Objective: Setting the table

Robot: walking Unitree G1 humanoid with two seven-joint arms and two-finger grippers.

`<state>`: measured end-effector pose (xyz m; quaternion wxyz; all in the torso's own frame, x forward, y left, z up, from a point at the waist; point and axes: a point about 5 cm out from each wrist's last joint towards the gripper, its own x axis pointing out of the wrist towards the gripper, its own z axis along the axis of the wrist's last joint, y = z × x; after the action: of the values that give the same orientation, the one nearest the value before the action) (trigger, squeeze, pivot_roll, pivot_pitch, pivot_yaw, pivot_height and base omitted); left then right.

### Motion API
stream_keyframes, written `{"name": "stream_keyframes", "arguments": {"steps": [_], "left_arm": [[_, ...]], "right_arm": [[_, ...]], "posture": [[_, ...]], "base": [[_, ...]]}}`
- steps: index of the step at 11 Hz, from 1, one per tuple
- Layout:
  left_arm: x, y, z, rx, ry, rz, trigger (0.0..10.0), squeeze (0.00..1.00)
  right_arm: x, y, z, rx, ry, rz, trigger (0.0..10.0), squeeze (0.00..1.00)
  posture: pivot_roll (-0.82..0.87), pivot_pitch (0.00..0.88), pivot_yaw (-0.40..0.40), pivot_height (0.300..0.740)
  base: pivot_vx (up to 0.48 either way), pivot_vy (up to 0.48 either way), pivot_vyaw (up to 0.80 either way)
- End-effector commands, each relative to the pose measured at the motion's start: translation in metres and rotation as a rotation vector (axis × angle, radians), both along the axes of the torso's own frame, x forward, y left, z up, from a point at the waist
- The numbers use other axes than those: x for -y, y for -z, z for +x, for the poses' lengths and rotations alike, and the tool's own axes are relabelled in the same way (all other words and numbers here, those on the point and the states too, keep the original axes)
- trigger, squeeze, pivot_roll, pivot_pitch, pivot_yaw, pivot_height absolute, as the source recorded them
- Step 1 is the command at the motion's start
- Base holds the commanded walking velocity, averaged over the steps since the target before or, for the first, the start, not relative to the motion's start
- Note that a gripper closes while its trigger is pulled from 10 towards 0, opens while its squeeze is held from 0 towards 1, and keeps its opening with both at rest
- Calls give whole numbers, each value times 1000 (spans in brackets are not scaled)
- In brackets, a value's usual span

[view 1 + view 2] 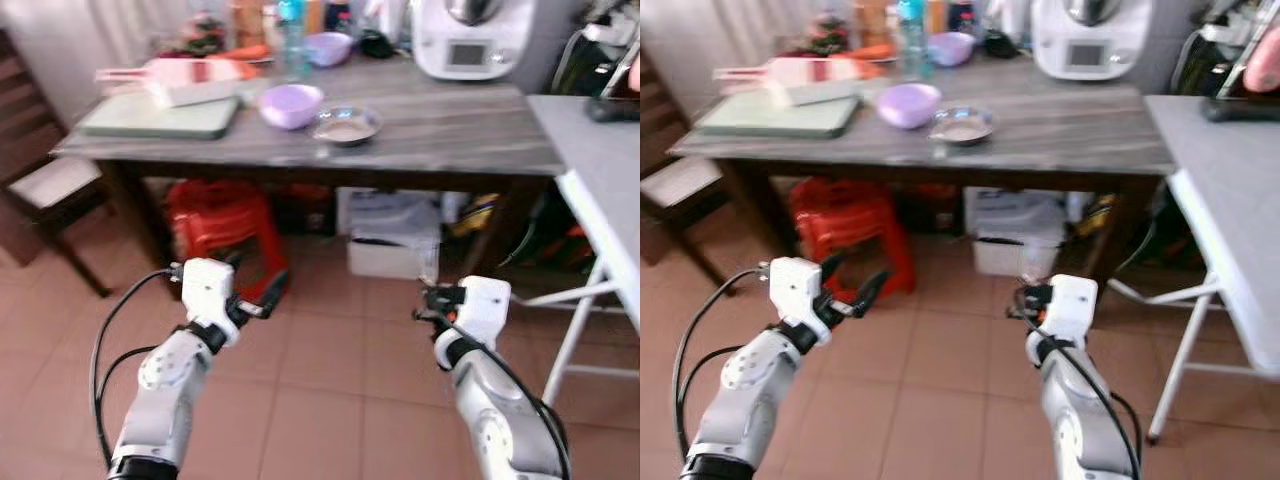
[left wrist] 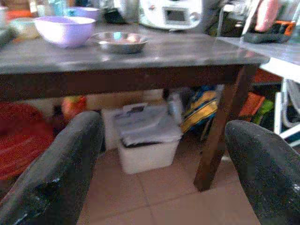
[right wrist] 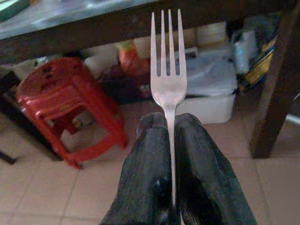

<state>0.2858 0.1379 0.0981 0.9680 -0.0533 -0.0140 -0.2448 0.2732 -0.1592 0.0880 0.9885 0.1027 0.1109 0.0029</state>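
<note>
My right gripper [image 3: 168,123] is shut on the handle of a silver fork [image 3: 168,79], whose tines point up. It is held at about table-top height over the tiled floor, short of the table's front edge. My left gripper [image 1: 254,291] is open and empty at about the same height, in front of the red stool. On the grey-topped wooden table [image 1: 450,140] stand a purple bowl [image 1: 290,104] and, beside it, a small metal bowl [image 1: 346,126]. A second purple bowl [image 1: 329,47] sits further back.
A green board [image 1: 160,117] lies at the table's left end and a white kitchen appliance [image 1: 470,38] stands at the back right. Stacked red stools [image 1: 214,224] and a white box [image 1: 394,252] are under the table. A white folding table [image 1: 600,160] is on the right, a chair [image 1: 50,190] on the left.
</note>
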Motion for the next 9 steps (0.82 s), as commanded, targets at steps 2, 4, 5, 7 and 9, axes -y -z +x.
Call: {"name": "stream_keyframes", "arguments": {"steps": [2,4,5,7,9], "left_arm": [[-2,-2,0,6,11,7,10000,0],[-1,-2,0,7,14,6,10000,0],[0,-2,1,7,16,5,10000,0],[1,-3,1,7,21,3,10000,0],[2,-2,1,5,27,2,10000,0]], "right_arm": [[0,-3,1,13,0,-4,10000,0],[1,-4,1,18,0,-11,10000,0],[1,-5,2,21,-3,-13,10000,0],[-1,-5,2,23,-7,-14,10000,0],[-1,-5,2,26,-9,-15,10000,0]], "posture": [[41,29,51,740],[38,26,51,740],[38,24,52,740],[39,23,52,740],[40,19,54,740]], "base": [[399,0,0],[396,0,0],[398,0,0],[396,0,0],[398,0,0]]}}
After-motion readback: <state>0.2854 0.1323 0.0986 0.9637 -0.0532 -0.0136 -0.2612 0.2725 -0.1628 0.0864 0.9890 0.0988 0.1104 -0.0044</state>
